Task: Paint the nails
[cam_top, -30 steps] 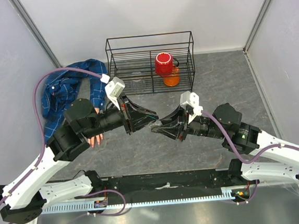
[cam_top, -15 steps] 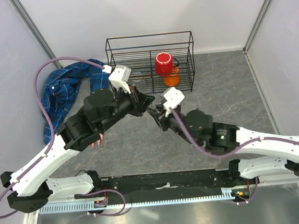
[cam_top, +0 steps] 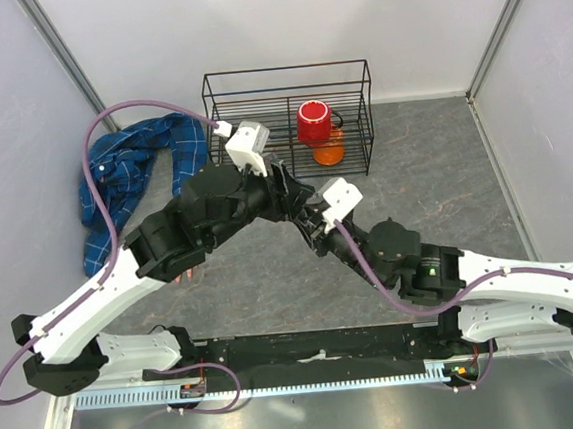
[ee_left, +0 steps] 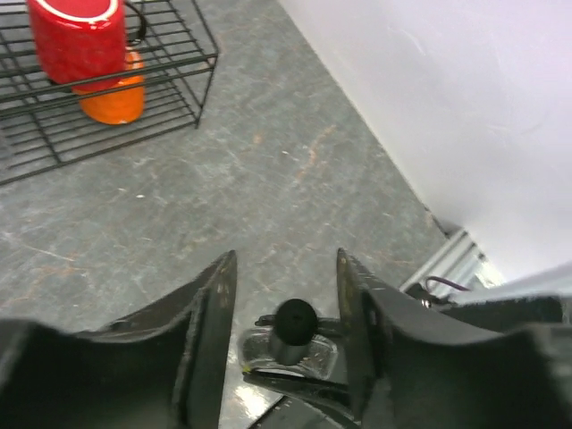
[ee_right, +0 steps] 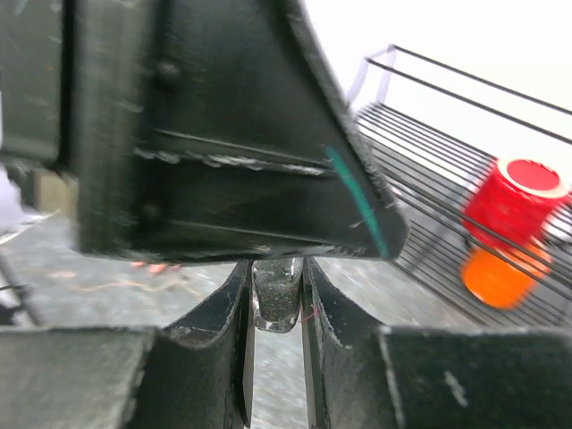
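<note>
- Top view: left tool [cam_top: 292, 198] and right tool [cam_top: 309, 225] meet nose to nose over mid bench [cam_top: 433, 171], just in front of the wire rack [cam_top: 284, 72].
- Fake hand [cam_top: 183, 271] lies left of centre on the bench, mostly under the left arm. Only the peach fingertips stick out, pointing to the near edge. The nails are there but too small to make out.
- Plaid sleeve [cam_top: 122, 174] is bunched up at far left.
- Red cup [cam_top: 314, 122] sits in the rack, with an orange thing [cam_top: 329, 151] beside it.
- Left wrist: left tool [ee_left: 286, 264] is released, jaws spread. The black cap of a bottle [ee_left: 294, 320] sits between them, with a gap on each side.
- The rack [ee_left: 170, 85] with the red cup [ee_left: 76, 40] and the orange thing [ee_left: 114, 96] is at upper left.
- Right wrist: right tool [ee_right: 275, 273] is clenched on the bottle [ee_right: 275, 302], held level with both fingers on its sides.
- The left tool [ee_right: 223, 134] fills the frame just above it, blurred.
- Red cup [ee_right: 523, 201] and orange thing [ee_right: 496, 273] are in the rack [ee_right: 429, 125] at right.
</note>
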Controlling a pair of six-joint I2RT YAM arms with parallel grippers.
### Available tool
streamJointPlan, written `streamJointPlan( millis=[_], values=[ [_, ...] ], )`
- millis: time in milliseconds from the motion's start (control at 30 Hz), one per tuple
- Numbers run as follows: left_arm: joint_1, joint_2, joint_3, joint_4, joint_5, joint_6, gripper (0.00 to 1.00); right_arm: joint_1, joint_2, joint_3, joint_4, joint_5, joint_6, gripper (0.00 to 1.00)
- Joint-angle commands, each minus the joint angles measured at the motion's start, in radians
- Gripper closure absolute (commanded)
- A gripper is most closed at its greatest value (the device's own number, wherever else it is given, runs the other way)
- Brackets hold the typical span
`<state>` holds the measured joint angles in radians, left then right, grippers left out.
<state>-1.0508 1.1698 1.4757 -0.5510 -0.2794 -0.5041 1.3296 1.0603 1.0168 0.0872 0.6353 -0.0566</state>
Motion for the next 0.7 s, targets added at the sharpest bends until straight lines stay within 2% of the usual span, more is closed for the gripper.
streamJointPlan(
  millis=[0,67,100,133,200,267,367,433,467,500,567,600,667],
  values=[
    [-0.006,-0.088,0.000,0.040,0.085,0.022,0.32,-0.006,-0.065,-0.030,0.082,-0.196,0.008,1.00],
    [-0.008,-0.114,0.008,0.019,0.105,0.027,0.21,-0.006,-0.075,-0.037,0.068,-0.238,0.012,1.00],
    [-0.006,-0.124,0.012,0.011,0.111,0.027,0.12,-0.006,-0.075,-0.035,0.045,-0.241,0.015,1.00],
    [-0.006,-0.136,0.018,0.005,0.126,0.027,0.08,-0.007,-0.079,-0.037,0.034,-0.246,0.018,1.00],
    [-0.006,-0.174,0.021,-0.010,0.141,0.032,0.02,-0.009,-0.085,-0.041,0.010,-0.272,0.023,1.00],
    [-0.006,-0.211,0.031,-0.024,0.146,0.041,0.01,-0.010,-0.098,-0.050,-0.006,-0.298,0.034,1.00],
    [-0.006,-0.234,0.067,-0.116,0.123,0.053,0.06,-0.023,-0.118,-0.064,-0.024,-0.377,0.054,1.00],
    [-0.006,-0.230,0.124,-0.225,0.129,0.056,0.15,-0.027,-0.129,-0.067,-0.038,-0.424,0.055,1.00],
    [-0.006,-0.222,0.148,-0.263,0.137,0.056,0.22,-0.029,-0.131,-0.067,-0.055,-0.437,0.054,1.00],
    [-0.006,-0.199,0.200,-0.358,0.149,0.053,0.37,-0.030,-0.135,-0.063,-0.067,-0.465,0.054,1.00],
    [-0.006,-0.162,0.253,-0.441,0.170,0.050,0.47,-0.033,-0.134,-0.054,-0.111,-0.494,0.054,1.00],
    [-0.006,-0.124,0.294,-0.490,0.199,0.046,0.45,-0.033,-0.128,-0.040,-0.127,-0.503,0.054,1.00],
    [-0.008,-0.087,0.331,-0.594,0.235,0.042,0.33,-0.033,-0.122,-0.023,-0.162,-0.529,0.038,1.00]
  ],
)
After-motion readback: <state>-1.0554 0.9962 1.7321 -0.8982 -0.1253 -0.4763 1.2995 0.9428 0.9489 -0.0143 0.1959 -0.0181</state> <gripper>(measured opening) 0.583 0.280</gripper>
